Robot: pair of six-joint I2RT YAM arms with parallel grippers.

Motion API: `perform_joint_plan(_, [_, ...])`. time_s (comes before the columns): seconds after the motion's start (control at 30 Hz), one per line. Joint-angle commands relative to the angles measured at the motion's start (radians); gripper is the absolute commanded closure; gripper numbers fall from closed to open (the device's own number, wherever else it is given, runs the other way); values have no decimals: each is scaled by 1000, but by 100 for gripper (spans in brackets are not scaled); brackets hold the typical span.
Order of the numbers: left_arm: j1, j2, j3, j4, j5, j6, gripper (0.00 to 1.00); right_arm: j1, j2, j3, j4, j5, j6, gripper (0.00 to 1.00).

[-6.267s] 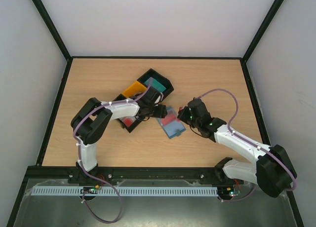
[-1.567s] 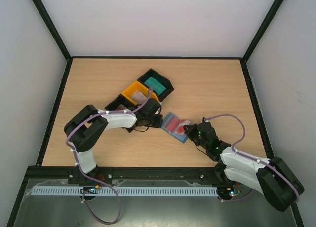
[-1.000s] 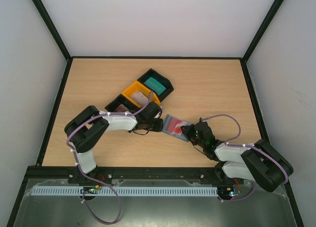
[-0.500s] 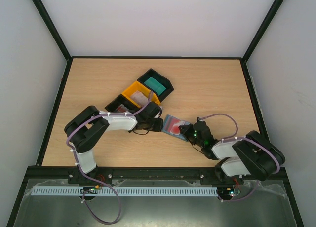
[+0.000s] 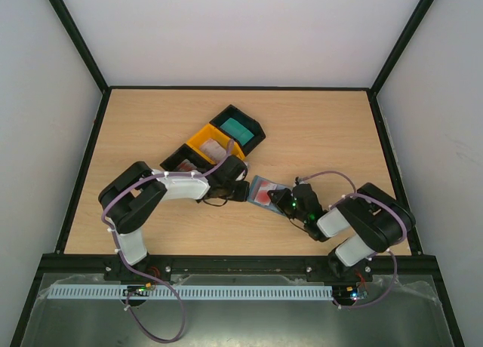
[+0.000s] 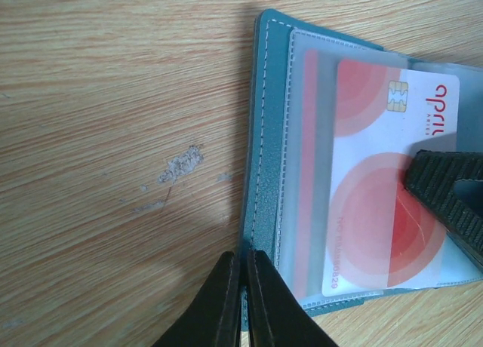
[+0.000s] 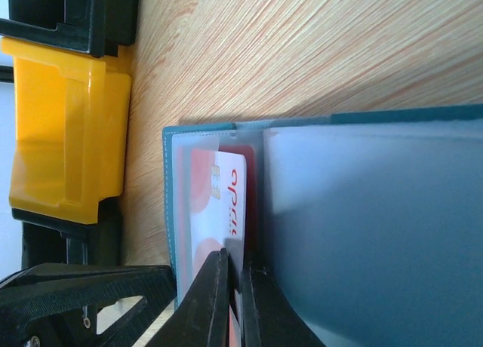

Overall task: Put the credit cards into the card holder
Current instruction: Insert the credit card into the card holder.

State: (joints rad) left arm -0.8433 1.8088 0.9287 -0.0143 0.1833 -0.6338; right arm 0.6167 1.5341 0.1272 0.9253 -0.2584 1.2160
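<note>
Across the bench [image 5: 317, 128], the right arm [image 5: 362, 222] has folded tighter than a moment ago and reached further toward 9 o'clock. The open card holder [image 6: 264, 173] lies at 4 o'clock from the black and yellow trays [image 5: 202, 136], with a credit card [image 6: 377, 173] partly inside its clear pocket. On its edge the left fingers [image 6: 223, 302] are clenched. The right fingers [image 7: 215, 302] are clenched too, tips resting on the card.

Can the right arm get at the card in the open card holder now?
Probably yes: the card holder lies open, the credit card shows at its clear sleeve, and the right arm's jaws sit shut at its edge. The left arm only pinches the cover.
</note>
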Motion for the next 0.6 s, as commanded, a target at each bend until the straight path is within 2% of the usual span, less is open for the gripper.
perform_joint_plan(0.0, [-9,11,-2,-7,46,1,93,11,66,-4,-40,-34,-7,95])
perform_joint_plan(0.2, [-8,9,-1,-9,53,9,93,14,35,4,-96,-16,-4,88])
perform_joint_plan(0.4, [-8,9,1,-3,64,22,93,14,-61,29,-281,62,-33,70])
perform_joint_plan(0.5, [-8,15,1,8,82,23,93,22,-51,52,-301,59,-40,69])
perform_joint_plan(0.57, [-10,17,1,15,93,23,93,36,-38,80,-319,71,-41,74])
